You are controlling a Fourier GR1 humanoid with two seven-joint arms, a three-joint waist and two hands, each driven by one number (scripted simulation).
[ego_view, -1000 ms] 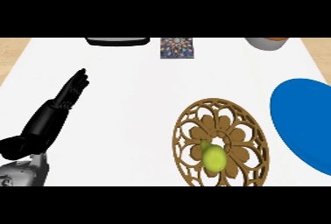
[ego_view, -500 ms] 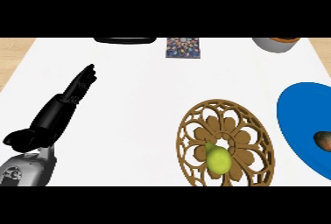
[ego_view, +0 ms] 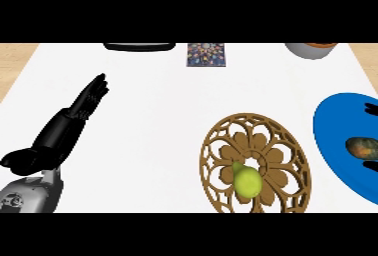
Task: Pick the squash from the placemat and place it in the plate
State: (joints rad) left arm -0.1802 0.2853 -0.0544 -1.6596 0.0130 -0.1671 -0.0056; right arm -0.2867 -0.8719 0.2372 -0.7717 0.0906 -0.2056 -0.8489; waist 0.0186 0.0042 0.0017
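My right hand holds a brown-orange squash [ego_view: 362, 147] with green patches over the blue oval placemat [ego_view: 332, 135] at the right edge. Black parts of my right hand [ego_view: 369, 106] show at that edge, above and below the squash; the rest of the hand is cut off. Left of the mat stands a carved wooden plate [ego_view: 221, 165] with a yellow-green fruit [ego_view: 247, 181] in it. My left hand [ego_view: 77, 112] rests open at the left of the counter, fingers straight and pointing away, far from the plate and the mat.
Along the counter's far edge are a dark flat object [ego_view: 140, 46], a small patterned square [ego_view: 206, 54] and a grey bowl [ego_view: 314, 50]. White counter stretches between my left hand and the wooden plate.
The view has barely changed. The squash and parts of my right hand have come into view. My left hand keeps its pose.
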